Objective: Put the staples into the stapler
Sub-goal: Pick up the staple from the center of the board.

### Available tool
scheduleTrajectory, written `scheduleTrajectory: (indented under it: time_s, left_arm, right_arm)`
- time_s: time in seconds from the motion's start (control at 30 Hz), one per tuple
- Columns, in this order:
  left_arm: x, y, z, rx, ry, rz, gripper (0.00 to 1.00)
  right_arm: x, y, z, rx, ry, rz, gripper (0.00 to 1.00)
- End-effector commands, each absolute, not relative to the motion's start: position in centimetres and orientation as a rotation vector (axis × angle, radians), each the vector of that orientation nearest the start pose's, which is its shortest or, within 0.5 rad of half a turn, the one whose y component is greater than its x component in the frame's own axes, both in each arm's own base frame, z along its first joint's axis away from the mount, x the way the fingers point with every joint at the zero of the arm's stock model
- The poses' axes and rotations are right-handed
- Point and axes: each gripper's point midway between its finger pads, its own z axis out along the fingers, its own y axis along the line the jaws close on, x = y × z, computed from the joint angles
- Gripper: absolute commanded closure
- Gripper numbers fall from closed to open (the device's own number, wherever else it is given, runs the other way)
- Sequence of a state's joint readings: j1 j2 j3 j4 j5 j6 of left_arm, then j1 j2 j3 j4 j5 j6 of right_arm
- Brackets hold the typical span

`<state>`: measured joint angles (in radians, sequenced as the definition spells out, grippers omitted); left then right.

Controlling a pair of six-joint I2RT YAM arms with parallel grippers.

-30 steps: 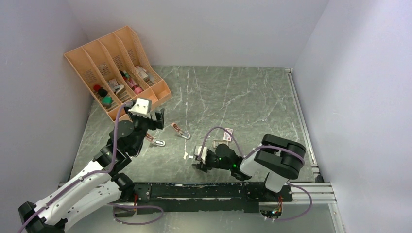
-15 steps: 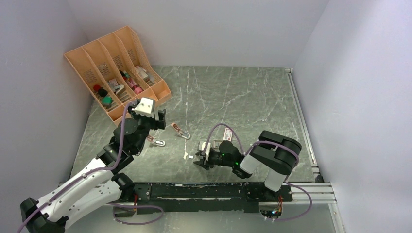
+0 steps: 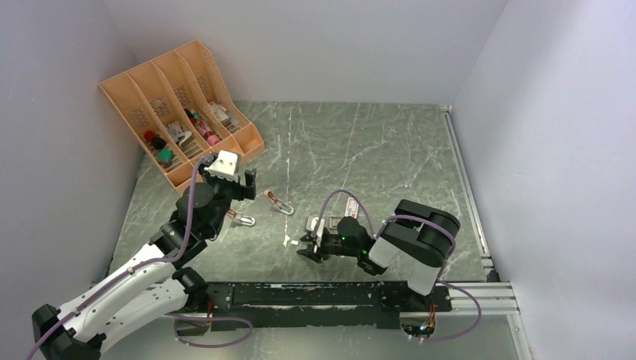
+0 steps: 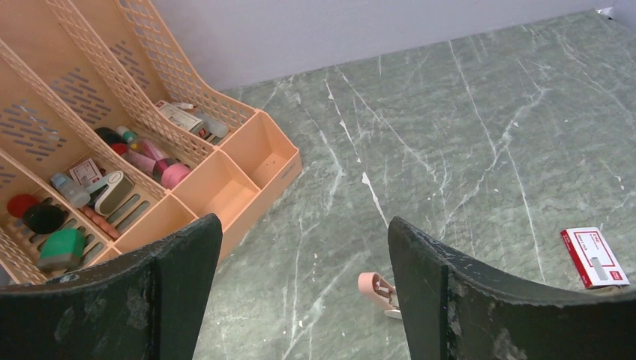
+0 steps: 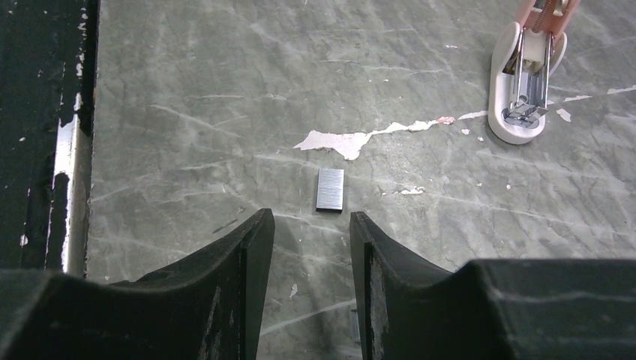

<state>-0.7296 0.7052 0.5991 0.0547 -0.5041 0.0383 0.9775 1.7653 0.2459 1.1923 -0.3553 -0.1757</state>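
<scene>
Right gripper low over table, jaws part-open, gripping nothing. Staple strip lies flat just left of its tips, apart from them. Open stapler further left, farther back. Left gripper spread wide, empty; box to its right.

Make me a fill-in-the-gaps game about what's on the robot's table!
The staple strip lies flat on the ____.
The left claw is wide open and holds ____.
The staple box is red and ____.
Missing words: table, nothing, white.
</scene>
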Motion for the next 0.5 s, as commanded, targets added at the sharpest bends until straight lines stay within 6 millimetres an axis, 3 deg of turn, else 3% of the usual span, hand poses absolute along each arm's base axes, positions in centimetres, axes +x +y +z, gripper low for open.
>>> scheduleTrajectory:
  time_s: [0.0,0.47]
  left_arm:
    - [27.78,-13.08,27.60,0.224,1.569,-0.130,0.15]
    - [27.86,-13.28,27.55,0.237,1.571,-0.129,0.15]
  right_arm:
    - [15.93,31.45,-1.26,-1.293,1.619,0.808,0.54]
    - [16.65,31.28,-2.18,-1.305,1.638,0.785,0.62]
